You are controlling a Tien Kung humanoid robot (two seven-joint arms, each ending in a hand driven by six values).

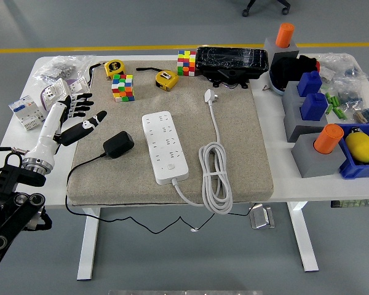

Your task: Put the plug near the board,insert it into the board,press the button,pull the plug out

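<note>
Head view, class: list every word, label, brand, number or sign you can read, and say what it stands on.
No text can be read in this view.
Yellow tape measures: dial labels too blurred.
White boxes at the table's left edge: print too small.
Power strip: no legible marking.

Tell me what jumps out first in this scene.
The white power strip lies mid-mat, its coiled white cable to its right and the black plug to its left. The robot's left hand hovers open over the mat's left edge. Two colourful cubes sit toward the table's far edge.
</note>
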